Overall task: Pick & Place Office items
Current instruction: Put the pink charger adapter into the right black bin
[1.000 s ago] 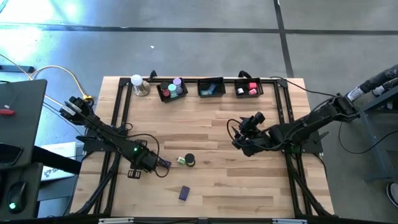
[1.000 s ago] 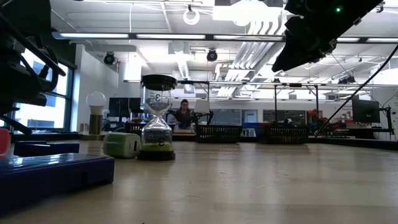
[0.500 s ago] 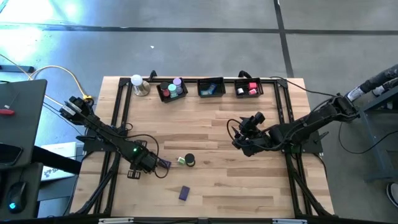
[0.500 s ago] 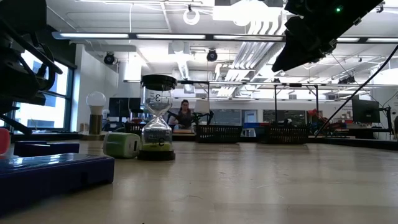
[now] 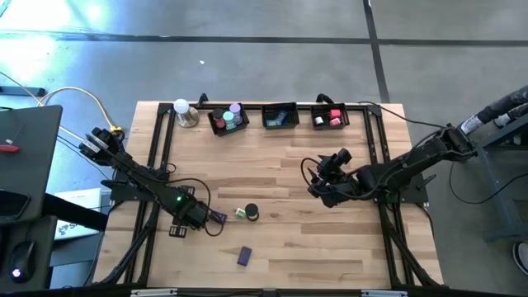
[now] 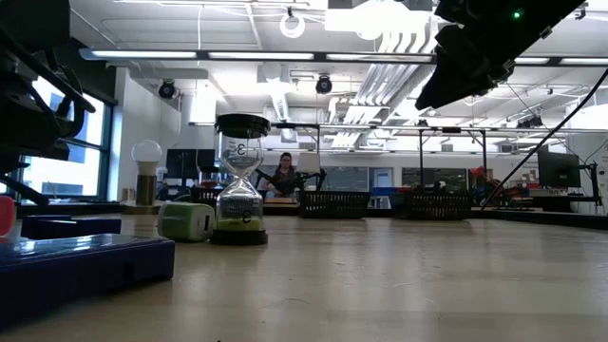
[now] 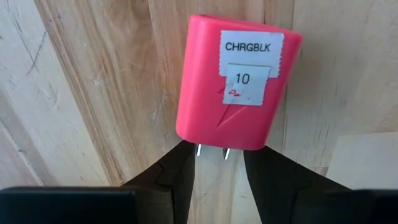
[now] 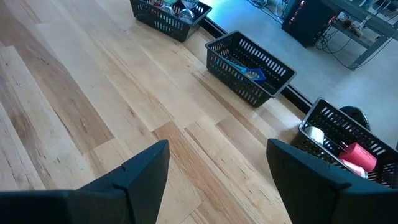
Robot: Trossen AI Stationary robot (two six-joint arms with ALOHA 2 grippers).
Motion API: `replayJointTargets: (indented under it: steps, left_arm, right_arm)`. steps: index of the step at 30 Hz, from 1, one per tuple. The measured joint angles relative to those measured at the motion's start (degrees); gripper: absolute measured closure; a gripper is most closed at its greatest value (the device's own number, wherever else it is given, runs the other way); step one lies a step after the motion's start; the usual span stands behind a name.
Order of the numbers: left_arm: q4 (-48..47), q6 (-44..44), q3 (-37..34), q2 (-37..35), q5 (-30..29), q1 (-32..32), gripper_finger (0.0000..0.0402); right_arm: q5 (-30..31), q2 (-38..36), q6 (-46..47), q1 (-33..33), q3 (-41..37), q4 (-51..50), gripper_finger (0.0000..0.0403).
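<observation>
A pink-red charger block (image 7: 231, 87) with a white label lies flat on the wooden table, its two metal prongs pointing at my left gripper (image 7: 214, 150). In the high view the block (image 5: 217, 218) is hidden under that gripper (image 5: 206, 217). The fingers are open by a narrow gap, with their tips at the block's prong end. My right gripper (image 5: 317, 188) is open and hangs above the table's middle right, with nothing between its fingers (image 8: 217, 146). A purple block (image 5: 244, 256), a green-white block (image 5: 239, 213) and a small black hourglass (image 5: 252, 213) rest on the table. My left gripper comes at the block's prong end (image 7: 211, 151) along the block's length. One fingertip (image 7: 181, 158) stands on either side of the prongs. I cannot tell whether the fingertips touch the block, which lies flat on the table.
Three black baskets (image 5: 228, 118), (image 5: 280, 115), (image 5: 330, 117) with small items stand along the far edge, beside a white ball on a metal base (image 5: 183, 111). A black frame (image 5: 157, 157) borders the table. Bare wood lies between the arms. A person sits far behind (image 6: 281, 174).
</observation>
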Motion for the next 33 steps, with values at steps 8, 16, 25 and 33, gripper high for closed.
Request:
replayJointTargets:
  steps: [8, 16, 25, 33]
  left_arm:
    - [0.0, -0.62, 0.0, 0.02, 1.09, 0.07, 0.0267]
    - [-0.11, -1.72, 0.0, 0.0, 1.04, 0.07, 0.0267]
    - [-0.17, -2.1, 0.0, 0.0, 0.66, 0.07, 0.0267]
    - [-0.41, -2.14, 0.04, 0.0, 0.55, 0.76, 0.0267]
  right_arm:
    - [0.0, -0.01, 0.0, 0.01, 0.0, 0.02, 0.0144]
    - [-0.01, 0.0, 0.0, 0.0, 0.0, 0.02, 0.0144]
    - [-0.01, 0.02, 0.0, -0.01, 0.0, 0.02, 0.0144]
    - [-0.01, -0.01, 0.0, -0.02, 0.0, 0.04, 0.0144]
